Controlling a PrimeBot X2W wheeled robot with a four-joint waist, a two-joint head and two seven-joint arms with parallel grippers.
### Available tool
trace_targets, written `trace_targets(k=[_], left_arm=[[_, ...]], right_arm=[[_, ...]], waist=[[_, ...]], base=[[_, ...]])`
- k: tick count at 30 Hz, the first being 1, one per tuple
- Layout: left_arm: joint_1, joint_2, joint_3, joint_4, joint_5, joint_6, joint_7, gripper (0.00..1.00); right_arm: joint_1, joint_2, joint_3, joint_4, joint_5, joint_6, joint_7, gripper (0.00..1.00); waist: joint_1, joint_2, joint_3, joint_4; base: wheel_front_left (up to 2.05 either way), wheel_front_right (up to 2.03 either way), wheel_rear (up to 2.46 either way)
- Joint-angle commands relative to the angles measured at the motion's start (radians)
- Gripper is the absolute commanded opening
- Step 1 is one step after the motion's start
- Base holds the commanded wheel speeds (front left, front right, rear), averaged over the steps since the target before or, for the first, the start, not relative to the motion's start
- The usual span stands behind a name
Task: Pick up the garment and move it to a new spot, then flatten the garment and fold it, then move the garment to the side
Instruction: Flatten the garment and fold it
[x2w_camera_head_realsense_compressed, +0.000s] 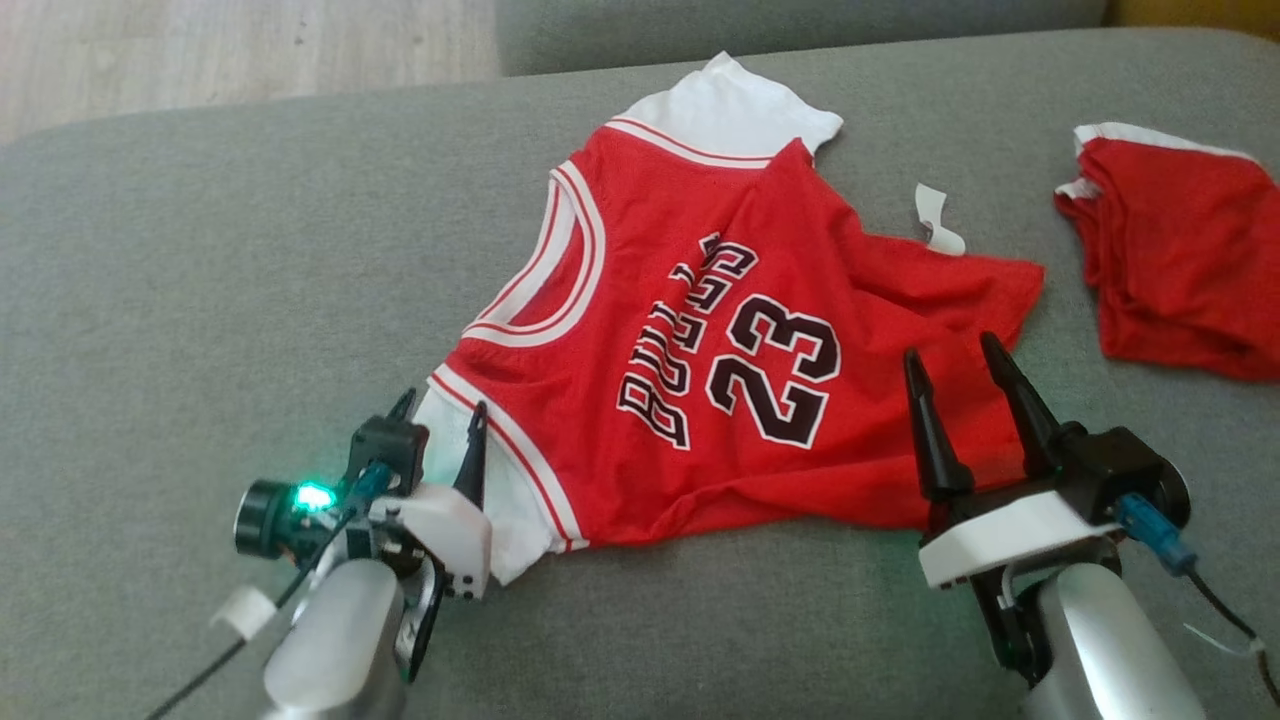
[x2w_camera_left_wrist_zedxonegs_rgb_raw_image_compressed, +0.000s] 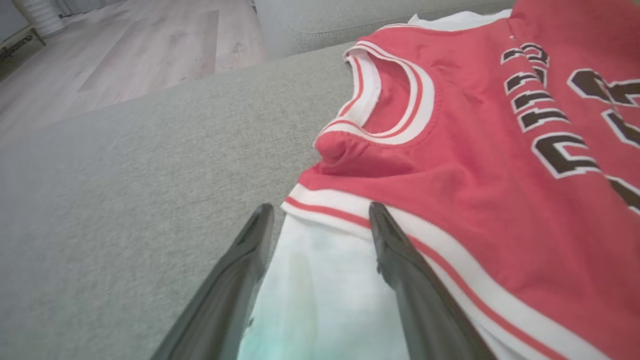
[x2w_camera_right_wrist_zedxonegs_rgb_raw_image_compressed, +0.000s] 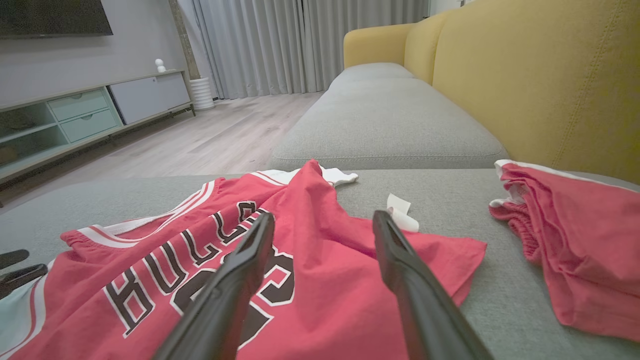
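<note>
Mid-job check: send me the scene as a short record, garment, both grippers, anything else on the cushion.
garment: red jersey, wrinkled, one side folded over, lying on grey cushion
left gripper: open, fingers either side of the white sleeve
right gripper: open, over the jersey's lower part
other items: red shorts to the right, apart from jersey; white tag by its edge
fold: not yet done

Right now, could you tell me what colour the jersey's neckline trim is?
The neckline trim is white with red stripes, clearest in the left wrist view.
</note>
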Motion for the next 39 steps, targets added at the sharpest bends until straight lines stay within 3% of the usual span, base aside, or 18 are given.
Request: trace_targets(k=[1, 12, 20, 21, 22, 23, 24, 25, 39], left_arm=[[-0.07, 0.026, 0.018, -0.005, 0.011, -0.012, 0.001, 1.0], [-0.206, 0.027, -0.057, 0.15, 0.017, -0.128, 0.081, 1.0], [-0.251, 0.031, -0.074, 0.243, 0.009, -0.141, 0.105, 1.0], [-0.256, 0.033, -0.073, 0.252, 0.008, -0.136, 0.102, 0.84], [-0.262, 0.034, -0.069, 0.261, 0.006, -0.128, 0.097, 0.53], [-0.268, 0.036, -0.065, 0.269, 0.004, -0.119, 0.091, 0.31], [-0.268, 0.036, -0.065, 0.269, 0.004, -0.119, 0.091, 0.31], [-0.274, 0.038, -0.059, 0.277, 0.0, -0.109, 0.084, 0.0], [-0.36, 0.116, 0.107, 0.329, -0.102, 0.064, -0.133, 0.0]], right_arm=[[-0.041, 0.005, 0.027, -0.025, 0.009, -0.001, -0.008, 1.0], [-0.083, 0.005, 0.039, -0.022, 0.022, -0.001, -0.018, 1.0], [-0.09, 0.005, 0.033, -0.025, 0.024, -0.001, -0.022, 1.0], [-0.089, 0.005, 0.033, -0.025, 0.023, -0.001, -0.022, 1.0], [-0.089, 0.005, 0.033, -0.026, 0.023, -0.001, -0.022, 1.0], [-0.09, 0.005, 0.033, -0.026, 0.022, -0.001, -0.023, 1.0], [-0.09, 0.005, 0.033, -0.026, 0.022, -0.001, -0.023, 1.0], [-0.091, 0.005, 0.034, -0.026, 0.022, -0.001, -0.023, 1.0], [-0.09, 0.005, 0.044, -0.027, 0.014, -0.001, -0.024, 1.0]], waist=[[-0.0001, 0.0, 0.012, -0.014], [-0.0001, 0.0, 0.07, -0.096], [-0.0001, 0.0, 0.088, -0.121], [-0.0001, 0.0, 0.089, -0.122], [-0.0001, 0.0, 0.09, -0.123], [-0.0001, 0.0, 0.091, -0.124], [-0.0001, 0.0, 0.091, -0.124], [-0.0001, 0.0, 0.092, -0.124], [-0.0001, 0.0, 0.089, -0.11]], base=[[0.0, 0.0, 0.0], [0.0, 0.0, 0.0], [0.0, 0.0, 0.0], [0.0, 0.0, 0.0], [0.0, 0.0, 0.0], [0.0, 0.0, 0.0], [0.0, 0.0, 0.0], [0.0, 0.0, 0.0], [0.0, 0.0, 0.0]])
